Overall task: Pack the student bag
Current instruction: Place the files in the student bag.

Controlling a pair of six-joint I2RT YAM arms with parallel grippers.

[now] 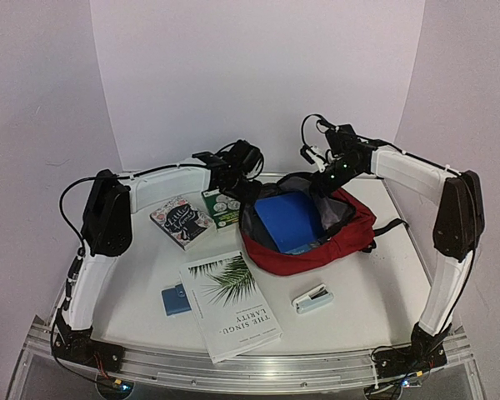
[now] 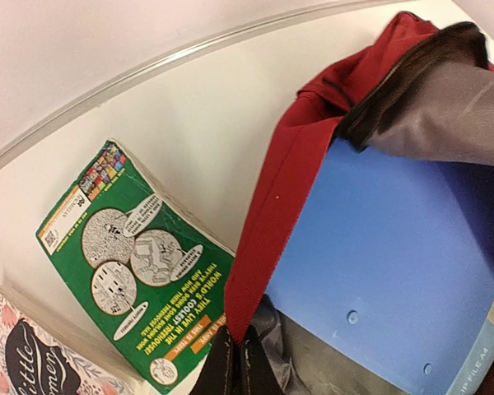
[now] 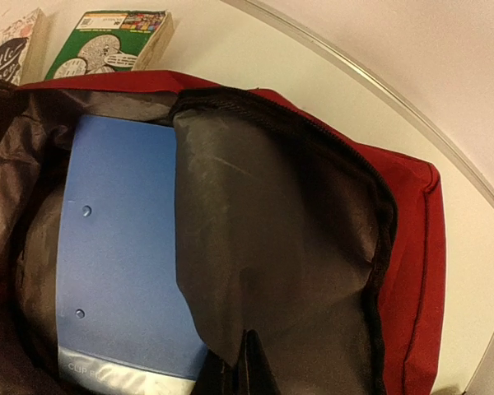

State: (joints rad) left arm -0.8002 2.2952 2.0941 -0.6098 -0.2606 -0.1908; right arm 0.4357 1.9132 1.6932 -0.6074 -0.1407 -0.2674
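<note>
The student bag, dark red with grey lining, lies open at the centre right of the table. A blue folder sits in its mouth. My left gripper is at the bag's left rim. In the left wrist view it is shut on the red edge of the bag, with the folder just to the right. My right gripper is at the bag's far rim. The right wrist view shows it shut on the bag's grey lining flap, which is held up beside the folder.
A green book lies just left of the bag, with a floral-covered book beside it. A white book with a palm leaf, a small blue item and a stapler lie toward the near edge.
</note>
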